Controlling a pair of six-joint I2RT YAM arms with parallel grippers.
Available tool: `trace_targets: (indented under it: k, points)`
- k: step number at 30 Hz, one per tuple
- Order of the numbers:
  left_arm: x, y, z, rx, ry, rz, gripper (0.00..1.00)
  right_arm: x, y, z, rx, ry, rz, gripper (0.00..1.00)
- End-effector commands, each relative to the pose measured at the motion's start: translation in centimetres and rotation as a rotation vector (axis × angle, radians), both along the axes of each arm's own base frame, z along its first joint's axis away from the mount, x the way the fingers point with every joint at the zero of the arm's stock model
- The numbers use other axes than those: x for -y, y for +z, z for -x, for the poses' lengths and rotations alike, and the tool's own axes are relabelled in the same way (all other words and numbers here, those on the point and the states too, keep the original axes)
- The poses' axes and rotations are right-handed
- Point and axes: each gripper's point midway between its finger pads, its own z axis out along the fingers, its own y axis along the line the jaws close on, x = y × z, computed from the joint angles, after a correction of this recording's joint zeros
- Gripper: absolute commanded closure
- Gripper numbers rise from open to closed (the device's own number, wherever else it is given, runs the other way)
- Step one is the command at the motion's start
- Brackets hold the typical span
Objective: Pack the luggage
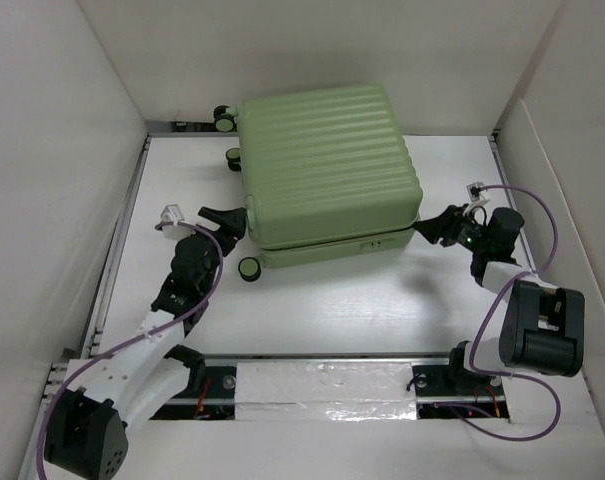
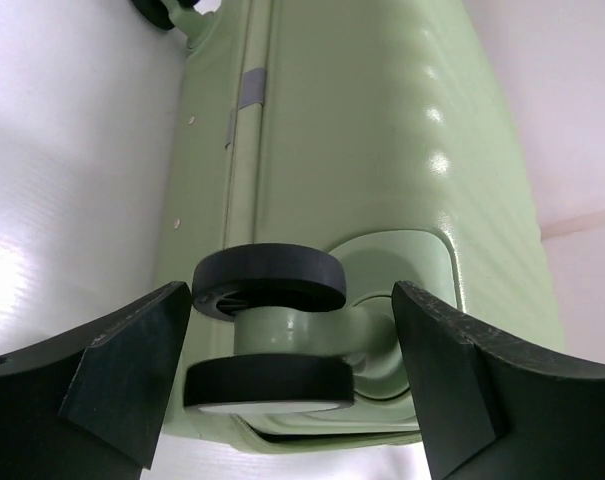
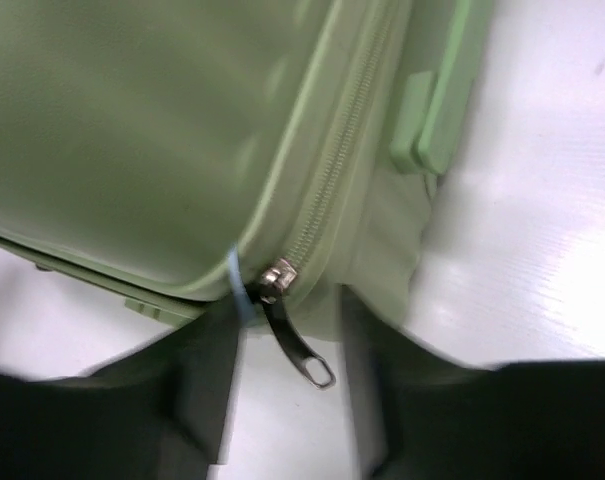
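**Luggage shut and flat; zip end being worked, both grippers open**

The luggage (image 1: 327, 170) is seen lying flat on the table (image 1: 332, 310), toward the far middle, ribbed shell up. The two halves are laid together, so the lid is judged closed; nothing loose is seen waiting to be packed. Packing proper is taken as done. What is left appears to be the zip. On the right wrist view the slider sits at a near corner with closed teeth running away from it. A sliver of light blue shows beside it, possibly lining. Whether the whole run is zipped cannot be told.

The right gripper (image 3: 287, 350) is held at the near right corner of the case, jaws apart, with the zipper pull (image 3: 300, 345) hanging in the gap. The view is blurred, so contact with either finger cannot be confirmed; no clamp is seen.

The left gripper (image 2: 292, 350) is placed at the near left corner, jaws apart on either side of a double caster wheel (image 2: 267, 283), not touching it. It is judged to be bracing or about to steady the case.

White walls (image 1: 42, 200) enclose the table on three sides. A crinkled silvery strip (image 1: 327, 390) runs along the near edge between the bases. Purple cables (image 1: 542, 230) loop off both arms. The protruding wheel and a small lug near the zip are the likely snags.
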Motion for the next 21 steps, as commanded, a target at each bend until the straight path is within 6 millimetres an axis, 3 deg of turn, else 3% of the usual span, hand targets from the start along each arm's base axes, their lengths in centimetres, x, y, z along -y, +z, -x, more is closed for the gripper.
trace_targets:
  k: [1,7,10,13,14,17,21]
  points:
    - [0.7,1.5,-0.7,0.066,-0.028,0.009,0.22,-0.7,1.0,0.3,0.042,0.014,0.008,0.41]
    - [1.3,2.3,-1.3,0.109,-0.057,0.03,0.27,-0.9,1.4,1.0,0.051,0.015,0.002,0.39]
    - [1.6,3.0,-1.3,0.139,-0.073,0.045,0.35,-1.0,1.6,1.4,0.057,0.01,-0.003,0.42]
    - [1.7,3.4,-1.3,0.159,-0.076,0.055,0.51,-1.2,1.9,2.1,0.065,0.005,-0.019,0.42]
    - [1.7,3.7,-1.3,0.17,-0.079,0.059,0.62,-0.8,2.2,2.1,0.08,-0.008,-0.021,0.42]
    - [1.9,4.4,-1.1,0.19,-0.092,0.068,0.82,0.1,2.5,2.4,0.082,-0.058,-0.023,0.38]
    - [2.5,5.7,-0.4,0.22,-0.135,0.084,0.94,0.5,2.9,2.5,0.094,-0.067,-0.018,0.39]
